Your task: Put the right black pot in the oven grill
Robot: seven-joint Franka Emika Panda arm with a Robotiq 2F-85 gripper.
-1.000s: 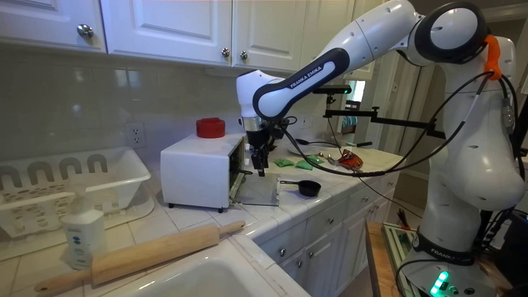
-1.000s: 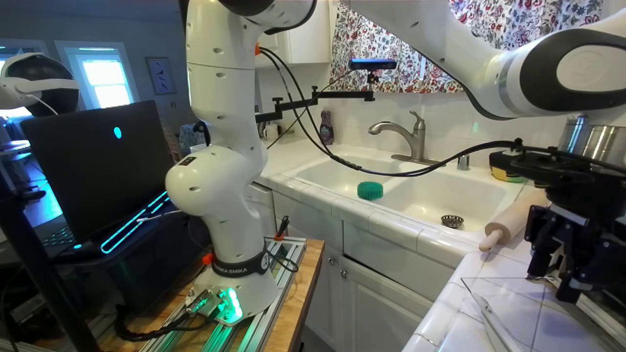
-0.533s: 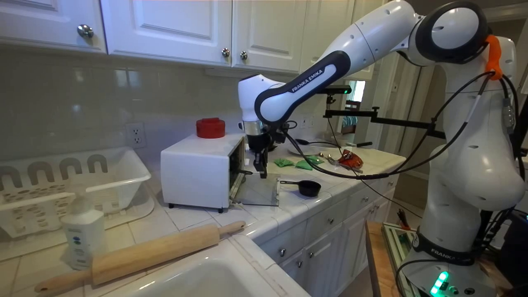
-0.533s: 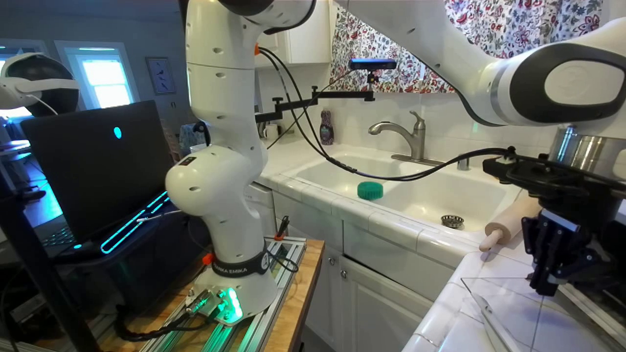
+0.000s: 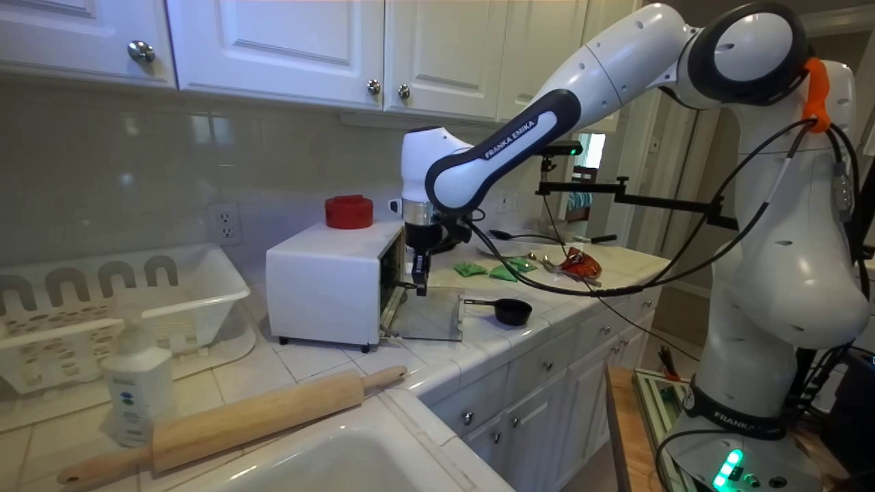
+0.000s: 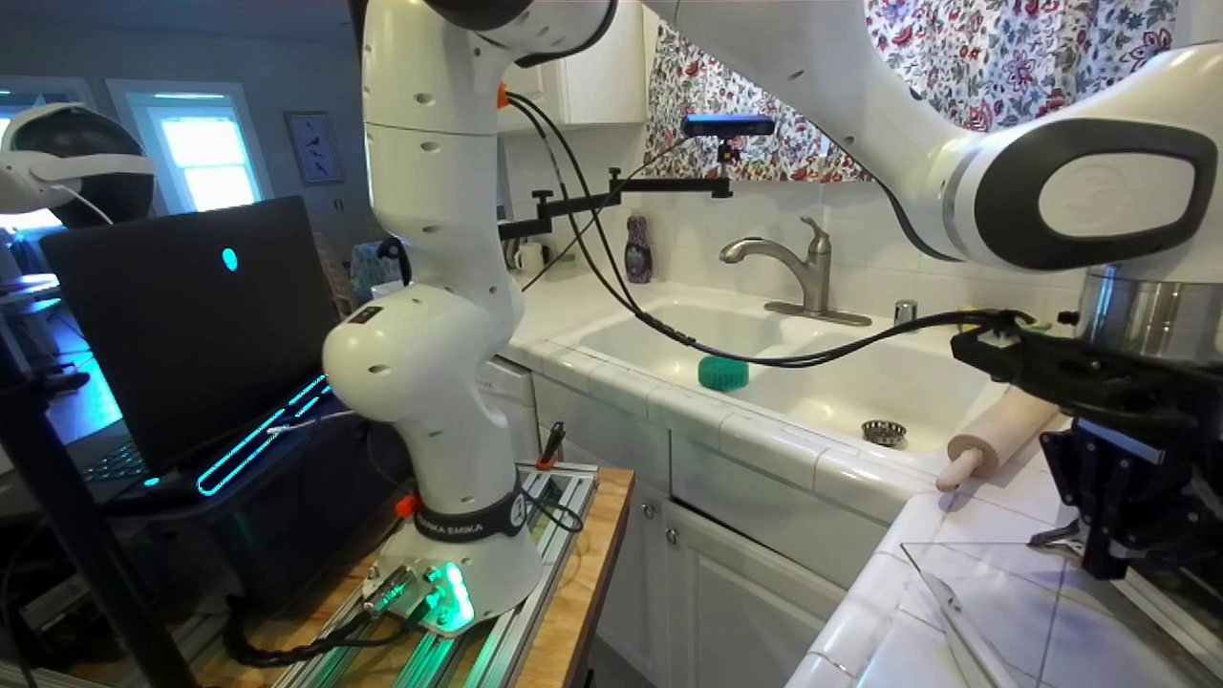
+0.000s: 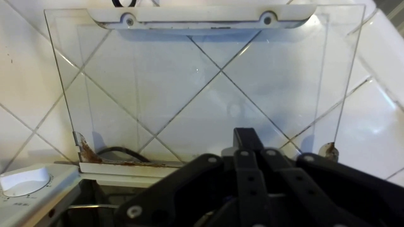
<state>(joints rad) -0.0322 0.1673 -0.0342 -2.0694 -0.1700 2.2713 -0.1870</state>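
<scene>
Wrist view: gripper (image 7: pixel 248 138) above the door (image 7: pixel 189 85), jaws together, seemingly empty. In an exterior view, a handle (image 5: pixel 406 284) juts from the oven (image 5: pixel 325 294); a pot (image 5: pixel 513 313) stands outside.

The robot forearm (image 5: pixel 509 140) reads FRANKA EMIKA — its base (image 5: pixel 762 445), FRANKA.

Oven grill (image 7: pixel 63 176) partly beyond the wrist view's bottom edge, partly behind the end effector (image 7: pixel 248 138)
</scene>
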